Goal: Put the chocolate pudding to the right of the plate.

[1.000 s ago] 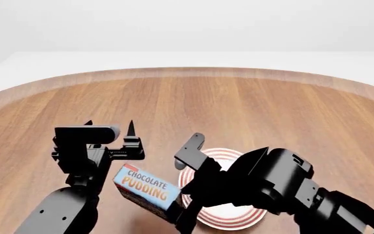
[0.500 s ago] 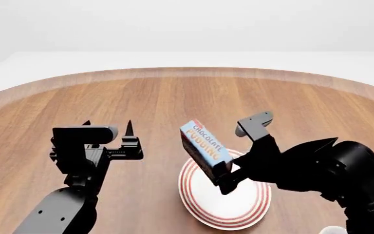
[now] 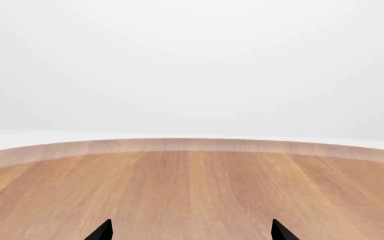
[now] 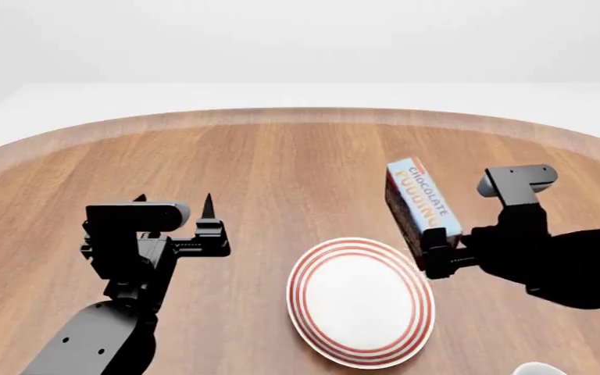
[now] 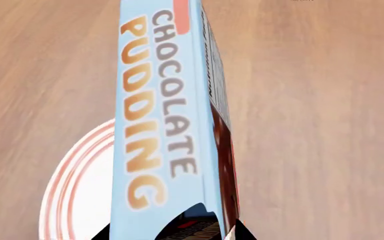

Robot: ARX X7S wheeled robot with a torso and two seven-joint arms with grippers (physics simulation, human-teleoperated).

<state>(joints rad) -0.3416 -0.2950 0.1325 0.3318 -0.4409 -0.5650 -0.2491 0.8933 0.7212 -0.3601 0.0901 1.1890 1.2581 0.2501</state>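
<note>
Holding the pudding box above the plate's right rim

Gripping one end of the chocolate pudding (image 4: 417, 205), the right gripper (image 4: 437, 256) carries the carton clear of the wooden table (image 4: 279, 164), its fingers clamped on the lower end. In the head view the box is tilted, with its light blue lettered face turned up and rightward and a dark brown side showing to the left of it. It sits at the upper right edge of the plate (image 4: 361, 303), which lies flat on the table with its red rings in full view.

From the right wrist view the chocolate pudding (image 5: 168, 120) stretches away from the camera, with the plate (image 5: 78, 190) beneath and to one side of it.

The left gripper (image 4: 175, 205) hovers over bare wood well apart from the plate, fingers spread with nothing between them. The left wrist view shows its two fingertips (image 3: 102, 231) apart over the table (image 3: 199, 185).
</note>
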